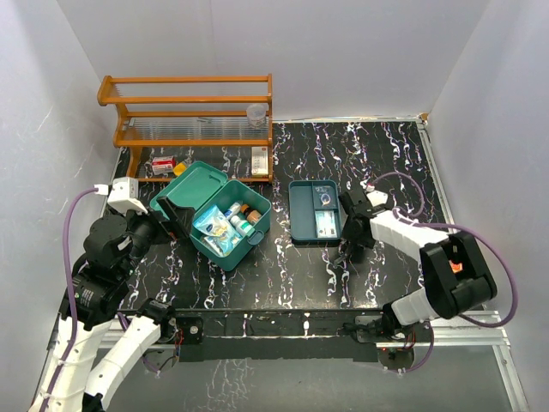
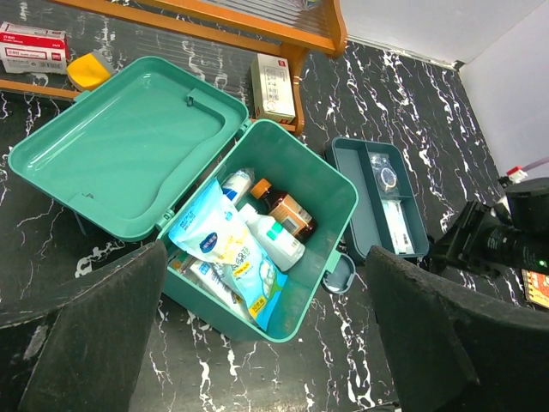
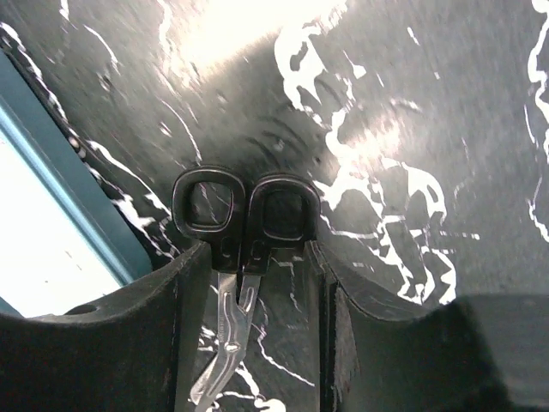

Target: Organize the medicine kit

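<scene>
The medicine kit (image 1: 221, 254) is a teal box standing open left of centre, its lid (image 2: 120, 142) laid back. Inside it are a blue-white pouch (image 2: 227, 249), a white bottle (image 2: 274, 236) and a brown bottle (image 2: 287, 210). My left gripper (image 2: 266, 343) is open just left of the kit's left corner, holding nothing. Black-handled scissors (image 3: 244, 215) lie on the table right of the flat teal tray (image 1: 298, 215). My right gripper (image 3: 262, 262) is down over them, straddling the shank. The left finger touches it; a gap remains at the right finger.
A wooden rack (image 1: 193, 112) stands at the back left with a clear cup (image 1: 256, 113) on it. Under it lie a white carton (image 2: 273, 86), a red-white box (image 2: 33, 47) and a yellow item (image 2: 87, 69). The tray holds small packets.
</scene>
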Robot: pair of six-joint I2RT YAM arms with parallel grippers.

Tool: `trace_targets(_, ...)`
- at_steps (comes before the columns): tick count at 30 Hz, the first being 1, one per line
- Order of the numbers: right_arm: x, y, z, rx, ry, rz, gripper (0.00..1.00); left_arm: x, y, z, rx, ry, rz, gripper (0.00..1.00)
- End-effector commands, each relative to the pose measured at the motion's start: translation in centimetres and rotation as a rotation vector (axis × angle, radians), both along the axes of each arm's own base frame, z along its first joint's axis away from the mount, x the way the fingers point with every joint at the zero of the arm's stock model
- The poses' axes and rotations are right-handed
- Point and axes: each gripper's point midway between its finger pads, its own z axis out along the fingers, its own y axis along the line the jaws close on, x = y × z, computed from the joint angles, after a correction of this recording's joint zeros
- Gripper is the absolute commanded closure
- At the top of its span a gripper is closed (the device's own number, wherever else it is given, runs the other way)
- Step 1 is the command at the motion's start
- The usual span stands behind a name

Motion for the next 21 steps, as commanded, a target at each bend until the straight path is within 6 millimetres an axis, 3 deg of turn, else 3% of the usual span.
trace_targets(1, 2.4, 0.4, -0.7, -0.038, 0.009, 0.097, 0.56, 0.0, -0.2, 0.8, -0.002, -0.030, -0.016, 0.01)
trace_targets(5, 2.8, 1.3, -1.4, -0.015, 0.051, 0.145, 0.51, 0.0, -0.3, 0.8, -0.007, -0.025, -0.020, 0.01)
trace_targets(11, 2.9, 1.3, -0.1, -0.001, 0.014, 0.116, 0.48, -0.2, -0.3, 1.1, -0.008, -0.025, -0.019, 0.01)
trace_targets(17, 2.4, 0.4, 0.2, -0.034, 0.016, 0.077, 0.59, -0.1, -0.3, 1.1, -0.018, -0.025, -0.017, 0.01)
trace_targets(21, 2.4, 1.5, -0.4, 0.017, 0.028, 0.104, 0.68, -0.1, -0.8, 1.2, -0.022, -0.029, -0.044, 0.01)
